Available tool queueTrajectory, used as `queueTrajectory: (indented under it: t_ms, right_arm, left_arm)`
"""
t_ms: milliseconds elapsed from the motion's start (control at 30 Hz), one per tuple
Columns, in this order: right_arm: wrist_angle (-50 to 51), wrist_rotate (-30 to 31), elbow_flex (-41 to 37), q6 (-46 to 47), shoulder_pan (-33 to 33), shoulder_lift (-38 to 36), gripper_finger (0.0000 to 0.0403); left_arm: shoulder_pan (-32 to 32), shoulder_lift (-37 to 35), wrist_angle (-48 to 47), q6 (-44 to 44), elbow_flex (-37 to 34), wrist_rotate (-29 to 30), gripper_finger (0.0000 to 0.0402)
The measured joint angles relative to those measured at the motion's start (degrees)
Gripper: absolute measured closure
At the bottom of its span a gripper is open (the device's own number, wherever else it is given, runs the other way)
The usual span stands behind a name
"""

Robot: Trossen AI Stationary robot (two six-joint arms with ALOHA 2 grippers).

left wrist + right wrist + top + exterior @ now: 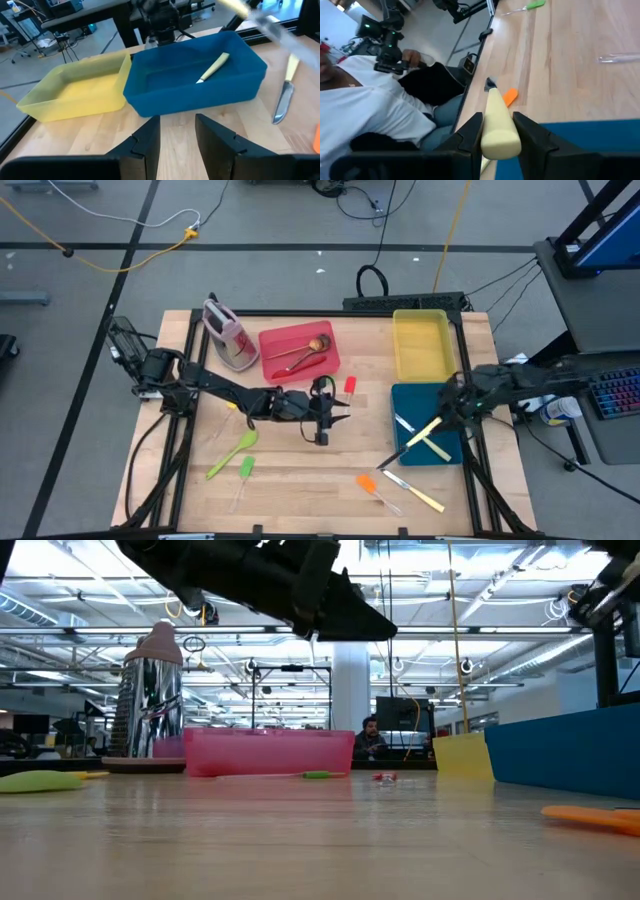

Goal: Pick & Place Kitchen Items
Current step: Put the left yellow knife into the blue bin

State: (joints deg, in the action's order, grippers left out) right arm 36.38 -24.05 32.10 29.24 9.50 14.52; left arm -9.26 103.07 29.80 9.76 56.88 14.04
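My right gripper (446, 414) is shut on a cream-handled knife (410, 442) above the blue tray (448, 395); a second cream-handled knife (430, 445) lies in that tray. My left gripper (336, 416) is open and empty above the table's middle, its fingers (150, 140) pointing toward the blue tray (150, 95). On the table lie a green spoon (232, 452), a green spatula (243, 470), a red spatula (349, 385), an orange spatula (370, 485) and another knife (415, 491). A brass-coloured spoon (305, 352) lies in the red tray (270, 340). My right gripper pinches the knife's cream handle near its rounded free end (500, 137) between its two fingers. The knife sticks out forward past the fingertips, blade end (385, 462) toward the table's near left. It is lifted clear, slanting over the blue tray's near left corner.
The yellow tray (420, 350) stands behind the blue one. The pink-and-grey container (228, 335) stands upright at the far left beside the red tray. A person in a white shirt (370, 115) sits beyond the table's near edge. Bare wood shows in front of my left gripper.
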Motion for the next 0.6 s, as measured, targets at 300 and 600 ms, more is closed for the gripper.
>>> queueTrajectory:
  t_ms: [300,600]
  right_arm:
    - [30.11,1.43,18.56,3.27,0.0,-0.04,0.0321]
    - [39.8,13.24,15.12,8.22,-0.02,0.88,0.0319]
  left_arm:
    - [0.94,0.0,0.05,-0.37,0.0,0.0,0.0275]
    - [0.95,0.0,0.09,-1.41,0.0,0.02,0.0275]
